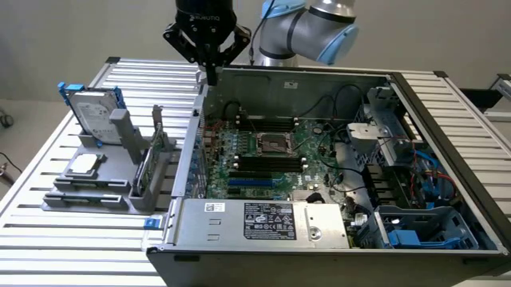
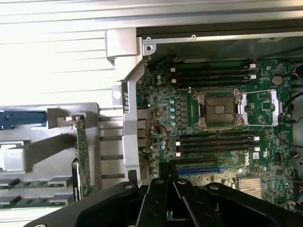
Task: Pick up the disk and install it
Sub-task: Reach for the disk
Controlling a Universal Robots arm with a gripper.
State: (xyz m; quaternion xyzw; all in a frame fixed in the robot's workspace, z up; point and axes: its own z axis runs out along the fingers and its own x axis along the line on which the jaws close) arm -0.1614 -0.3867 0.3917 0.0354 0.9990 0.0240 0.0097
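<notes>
Slatted metal surface [image 1: 40,239] carried the open computer case [image 1: 303,81]; your gripper [image 1: 212,73] hung over one corner of it, fingers [image 2: 158,201] pressed together, empty. Pick-up was unstarted: the disk [image 1: 96,119] stood on edge in the grey rack [image 1: 84,200], well apart. Grasping it would need you to part them.

Disk [image 1: 94,118] silver-grey, white label, blue frame — motherboard [image 1: 276,152] green, black slots. Gripper [image 1: 212,73] black; arm [image 1: 327,24] grey, light-blue caps; table [image 1: 48,251] silver, ribbed.
</notes>
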